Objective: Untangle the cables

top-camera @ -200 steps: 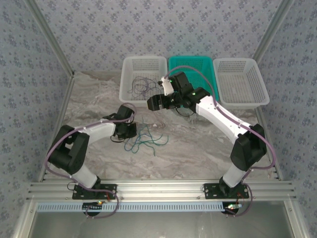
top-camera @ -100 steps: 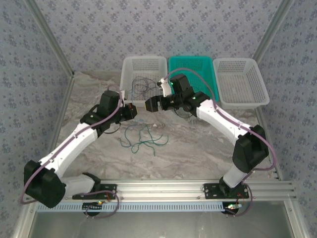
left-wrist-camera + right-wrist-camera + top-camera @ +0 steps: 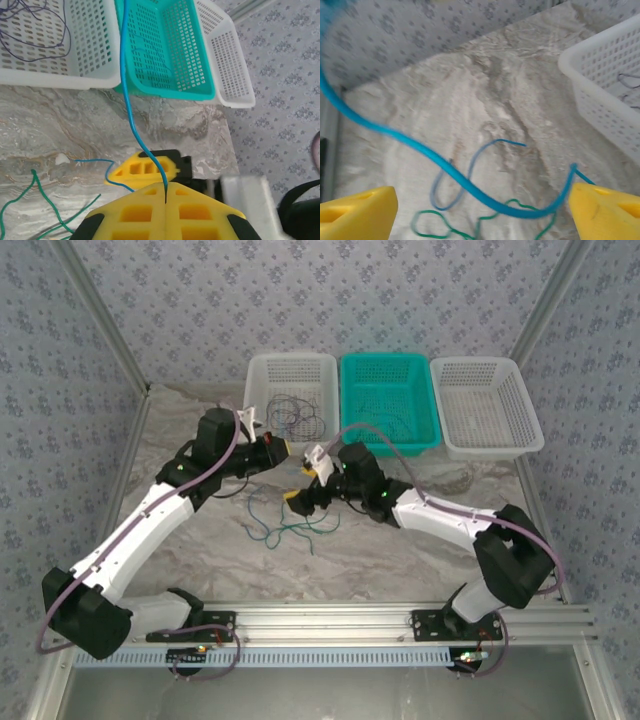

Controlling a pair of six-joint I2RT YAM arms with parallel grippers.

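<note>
One blue cable [image 3: 131,125], separation in hand.
My left claw [image 3: 165,192] pinched it above the surface [image 3: 420,550]; right claw [image 3: 482,205] spread near its slack; green cable [image 3: 305,530] lay below. Next, I judged: draw blue clear of green.

Most likely a robotics lab test cell: a left arm [image 3: 140,530] and a right arm [image 3: 440,518] are bolted to an aluminium rail [image 3: 320,618] at the near edge of a marble-patterned tabletop [image 3: 400,555]. Metal struts [image 3: 100,315] and wallpapered panels [image 3: 330,295] (grey floral print) enclose it, and three plastic baskets [image 3: 388,357] line the back.
</note>
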